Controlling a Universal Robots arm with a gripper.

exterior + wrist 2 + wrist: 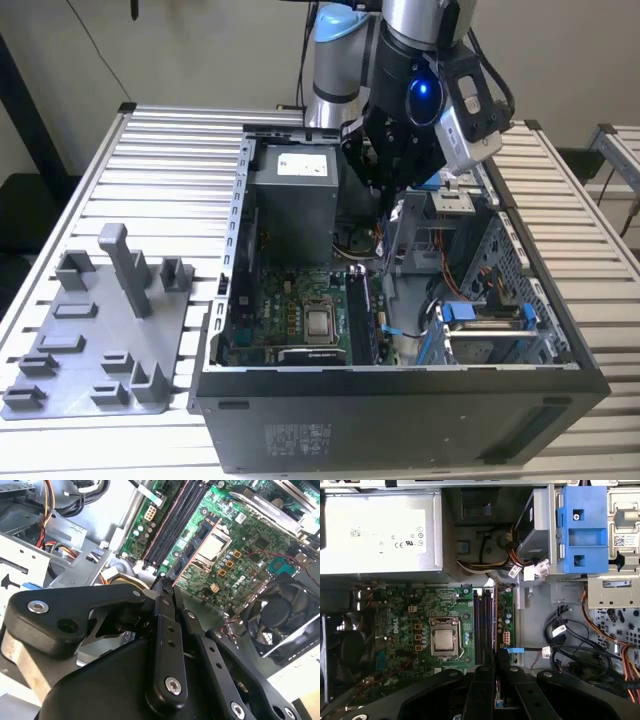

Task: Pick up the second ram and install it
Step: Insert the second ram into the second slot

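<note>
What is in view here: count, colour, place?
table: one, white slatted, under everything
computer case: one, black, open, on the table
motherboard: one, green, inside the case
power supply: one, grey, inside the case
fan: one, black, beside the motherboard
drive bracket: one, blue, inside the case
holder tray: one, grey, on the table at the exterior view's left
second ram: one, green with black chips, held above the motherboard
arm: one, silver and blue, above the case
gripper: one, black, shut on the second ram
</note>
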